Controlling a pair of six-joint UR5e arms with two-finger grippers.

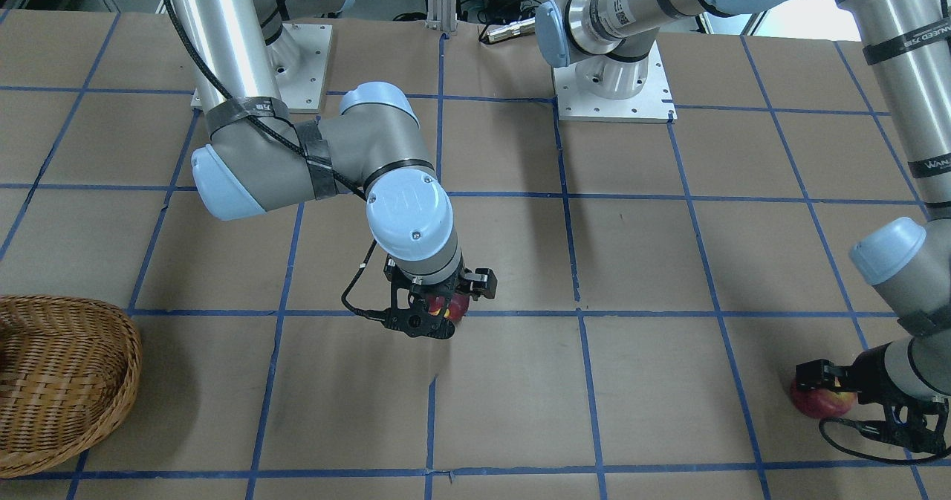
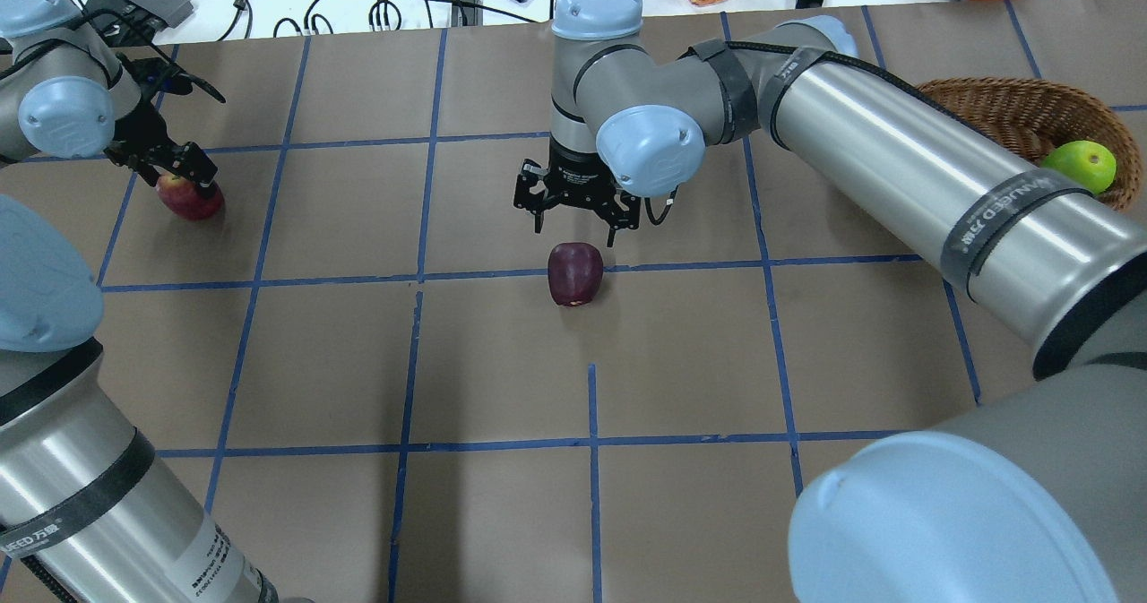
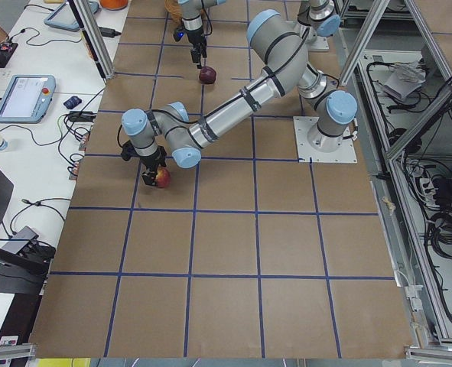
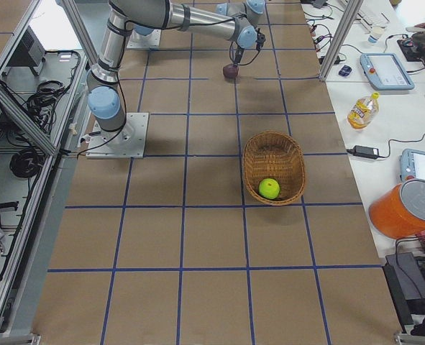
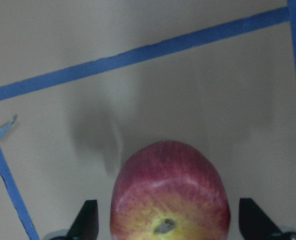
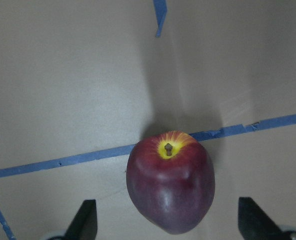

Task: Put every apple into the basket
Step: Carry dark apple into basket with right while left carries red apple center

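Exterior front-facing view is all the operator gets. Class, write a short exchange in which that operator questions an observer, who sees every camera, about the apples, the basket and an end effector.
Operator: Is the basket empty? My view cuts part of it off.
Observer: No. The exterior right view shows the green apple lying inside it.
Operator: Is the right end effector shut on the maroon apple? The wrist hides it from me.
Observer: No. In the right wrist view its fingers stand wide apart, with bare table showing between each finger and the apple.
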